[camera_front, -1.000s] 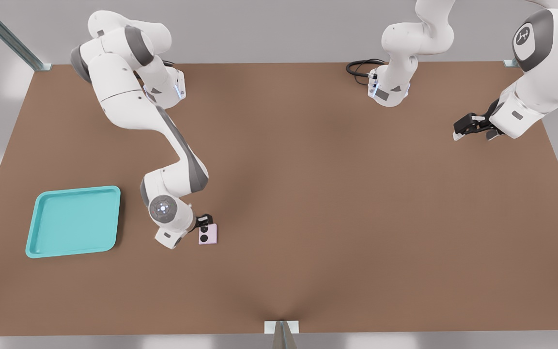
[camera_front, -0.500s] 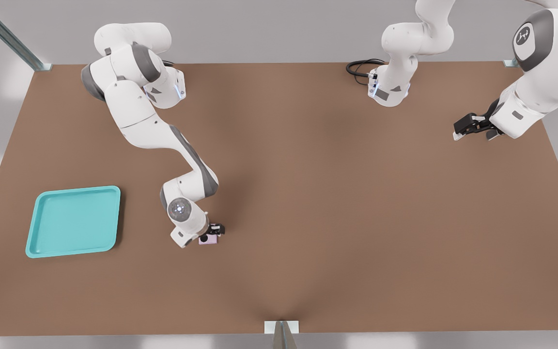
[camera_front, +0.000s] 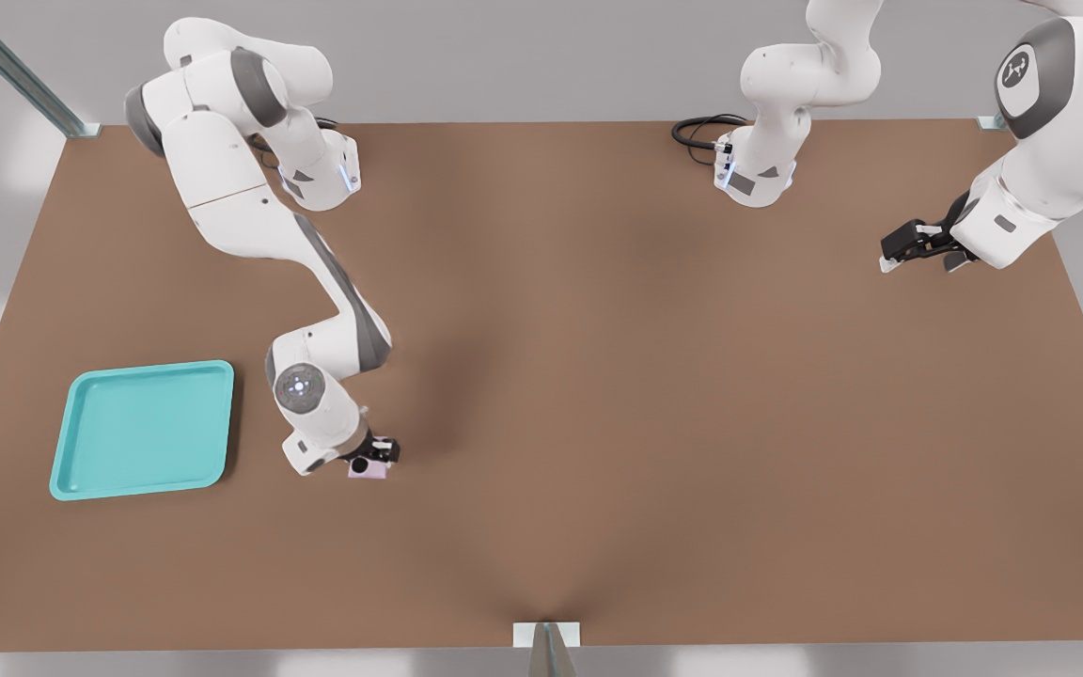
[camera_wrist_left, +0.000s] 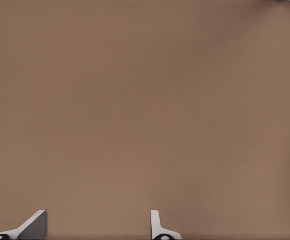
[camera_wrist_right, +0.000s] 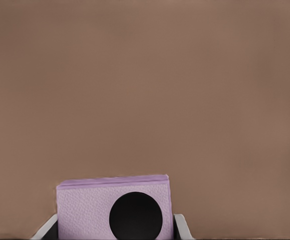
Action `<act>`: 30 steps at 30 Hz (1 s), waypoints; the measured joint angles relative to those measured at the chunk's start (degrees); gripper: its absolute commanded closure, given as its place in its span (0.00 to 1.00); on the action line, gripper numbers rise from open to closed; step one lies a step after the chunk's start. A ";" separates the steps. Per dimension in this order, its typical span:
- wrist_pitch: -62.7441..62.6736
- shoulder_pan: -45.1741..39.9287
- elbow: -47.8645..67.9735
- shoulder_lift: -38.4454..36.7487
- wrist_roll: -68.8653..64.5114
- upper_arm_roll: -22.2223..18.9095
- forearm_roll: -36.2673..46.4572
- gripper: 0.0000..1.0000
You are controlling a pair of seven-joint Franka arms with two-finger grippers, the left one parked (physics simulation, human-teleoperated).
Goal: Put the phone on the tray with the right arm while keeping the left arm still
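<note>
Since half a second ago, our gripper (camera_front: pixel 374 459) has carried the phone (camera_front: pixel 368 471) toward the tray (camera_front: pixel 141 429), now nearer on the front view's left. We clamp its opposite edges between both fingers (camera_wrist_right: pixel 181 223), lens outward, keeping it clear of the table (camera_front: pixel 654 395).

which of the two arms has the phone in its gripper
The right arm, with the lit-dot wrist disc: its gripper clamps the pink phone beside the tray.
</note>
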 measured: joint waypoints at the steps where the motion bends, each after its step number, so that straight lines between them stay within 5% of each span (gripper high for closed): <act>1: -0.51 -2.10 -2.12 -1.98 -0.58 0.05 -0.02 0.21; 6: -2.55 -22.39 -7.78 -5.51 -6.21 7.60 -0.08 0.21; 13: -4.24 -38.23 -8.22 -4.50 -18.68 8.34 -0.12 0.21; 14: -4.34 -39.66 -8.15 -4.31 -20.61 8.19 -0.12 0.20; 16: -4.51 -41.70 -7.94 -3.59 -24.23 7.91 -0.23 0.00; 20: -5.20 -42.47 -5.59 -3.42 -30.39 8.24 -0.34 0.00; 25: -17.24 -36.45 16.30 -6.68 -34.77 18.91 -2.34 0.00; 26: -20.17 -31.27 17.69 -10.14 -34.82 17.39 -2.91 0.00; 29: -29.34 -11.92 16.04 -24.54 -34.60 -0.94 1.19 0.00; 30: -32.27 -8.34 15.15 -27.66 -34.38 -4.24 2.36 0.00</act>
